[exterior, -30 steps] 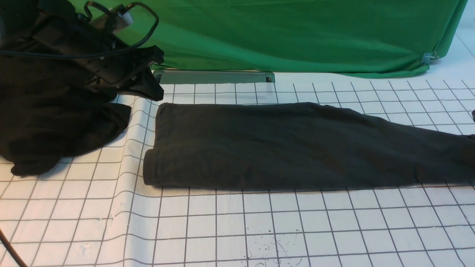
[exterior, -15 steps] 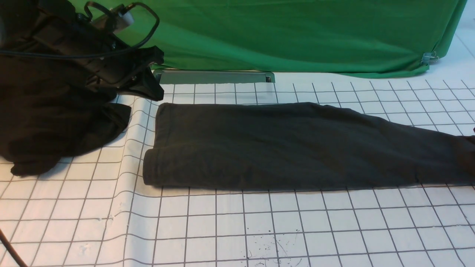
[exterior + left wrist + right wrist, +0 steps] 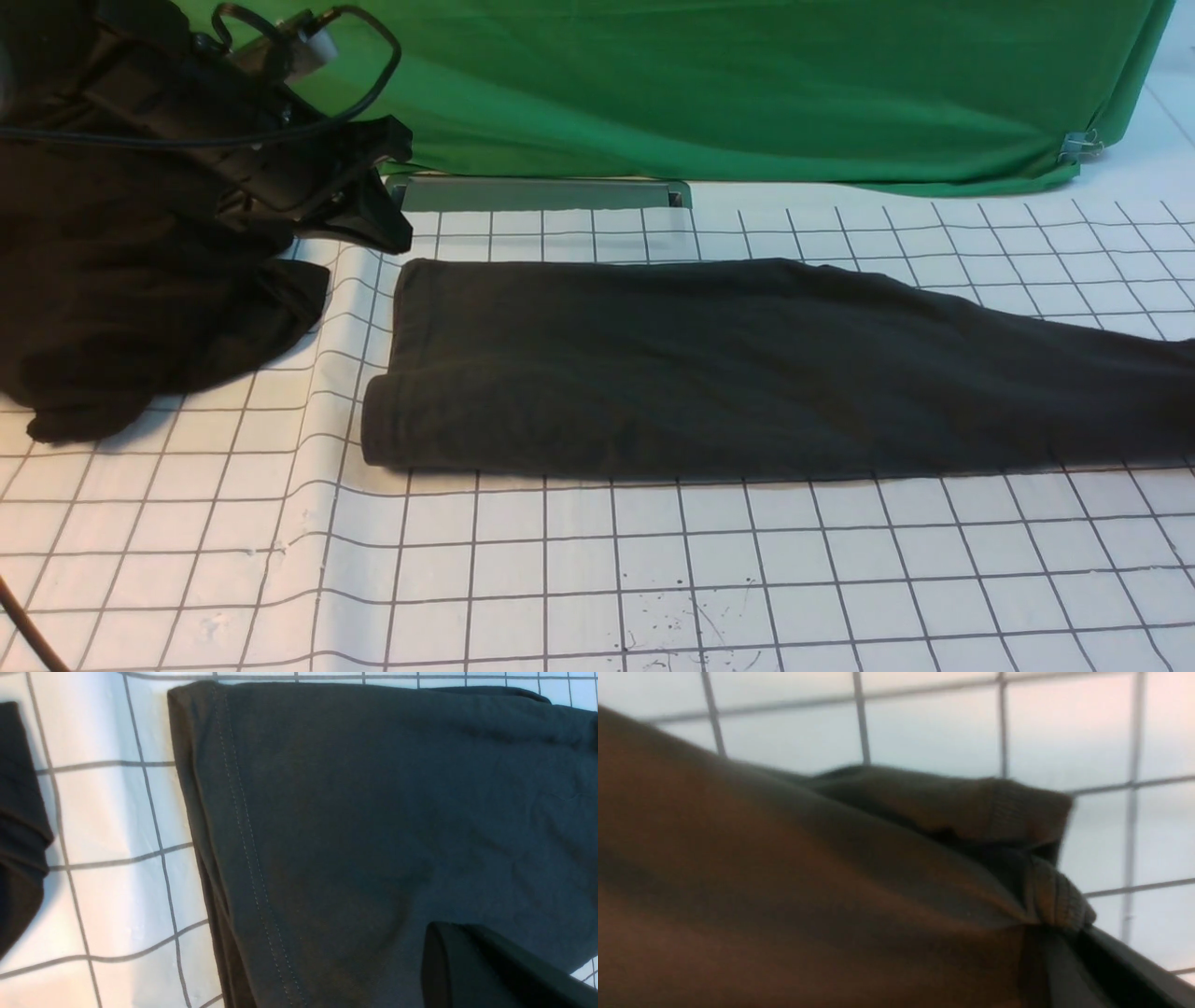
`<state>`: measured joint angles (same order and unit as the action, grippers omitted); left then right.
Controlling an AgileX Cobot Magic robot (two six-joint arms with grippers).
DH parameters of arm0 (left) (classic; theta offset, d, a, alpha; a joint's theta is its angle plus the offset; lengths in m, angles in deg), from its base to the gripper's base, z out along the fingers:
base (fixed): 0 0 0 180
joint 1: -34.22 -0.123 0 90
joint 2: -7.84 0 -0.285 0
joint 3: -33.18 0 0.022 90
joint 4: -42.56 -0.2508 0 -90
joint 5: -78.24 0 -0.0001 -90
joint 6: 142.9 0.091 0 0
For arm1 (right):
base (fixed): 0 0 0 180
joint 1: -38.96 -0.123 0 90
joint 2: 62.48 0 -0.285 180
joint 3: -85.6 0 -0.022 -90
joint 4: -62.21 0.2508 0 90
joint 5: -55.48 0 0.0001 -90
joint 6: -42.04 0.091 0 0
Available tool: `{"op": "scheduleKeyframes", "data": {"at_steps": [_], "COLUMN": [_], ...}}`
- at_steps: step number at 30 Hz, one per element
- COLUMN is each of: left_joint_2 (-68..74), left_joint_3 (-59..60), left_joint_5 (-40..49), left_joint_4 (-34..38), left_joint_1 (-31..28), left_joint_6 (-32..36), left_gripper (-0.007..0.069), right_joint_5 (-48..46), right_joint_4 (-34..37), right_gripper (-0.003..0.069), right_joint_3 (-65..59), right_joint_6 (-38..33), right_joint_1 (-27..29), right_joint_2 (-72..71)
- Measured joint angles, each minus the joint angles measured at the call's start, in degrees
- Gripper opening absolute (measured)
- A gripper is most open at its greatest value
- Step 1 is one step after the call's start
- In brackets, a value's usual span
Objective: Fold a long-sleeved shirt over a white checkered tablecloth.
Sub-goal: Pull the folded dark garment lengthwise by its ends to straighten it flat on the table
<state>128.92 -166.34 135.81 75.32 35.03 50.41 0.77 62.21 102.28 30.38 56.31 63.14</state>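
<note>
The dark charcoal long-sleeved shirt [image 3: 709,364] lies folded in a long band on the white checkered tablecloth [image 3: 653,560], my right hand [image 3: 1101,970] pinched shut on its ribbed cuff [image 3: 1031,812], my left hand [image 3: 490,970] closed by the stitched hem [image 3: 233,812].

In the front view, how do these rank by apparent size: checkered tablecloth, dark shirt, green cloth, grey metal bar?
1. white checkered tablecloth
2. green cloth and long-sleeved shirt: too alike to rank
3. grey metal bar

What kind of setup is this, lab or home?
Probably a lab recording bench: white tablecloth ruled in thin grey squares, plain green cloth backdrop hung behind, dark charcoal long-sleeved shirt laid flat.
</note>
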Motion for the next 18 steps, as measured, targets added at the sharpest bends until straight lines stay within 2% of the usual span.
{"op": "scheduleKeyframes", "data": {"at_steps": [4,7,9,11,12,13,14,18], "left_joint_2": [0.0,0.0,0.0,0.0,0.0,0.0,0.0,0.0], "left_joint_3": [0.0,0.0,0.0,0.0,0.0,0.0,0.0,0.0], "left_joint_5": [0.0,0.0,0.0,0.1,0.1,0.3,0.4,0.4], "left_joint_4": [0.0,0.0,0.0,0.0,0.0,0.0,0.0,0.0], "left_joint_1": [0.0,0.0,0.0,0.0,0.0,0.0,0.0,0.0], "left_joint_6": [0.0,0.0,0.0,0.0,0.0,0.0,0.0,0.0], "left_gripper": [0.0003,0.0003,0.0003,0.0003,0.0003,0.0003,0.0003,0.0003], "right_joint_5": [1.5,3.6,5.0,5.7,5.7,4.4,2.2,-7.1], "right_joint_4": [0.0,0.0,0.0,-0.6,-0.8,-1.7,-2.5,-3.4], "right_gripper": [0.0024,0.0057,0.0146,0.0278,0.0278,0.0392,0.0438,0.0534], "right_joint_3": [1.2,1.2,1.2,1.4,1.5,2.9,4.8,11.6], "right_joint_6": [0.0,0.0,0.1,0.1,0.1,1.6,3.2,5.3], "right_joint_1": [0.0,0.0,0.0,0.0,0.0,0.0,0.0,0.0], "right_joint_2": [-1.0,-0.2,1.2,2.4,2.4,2.7,2.7,2.2]}}
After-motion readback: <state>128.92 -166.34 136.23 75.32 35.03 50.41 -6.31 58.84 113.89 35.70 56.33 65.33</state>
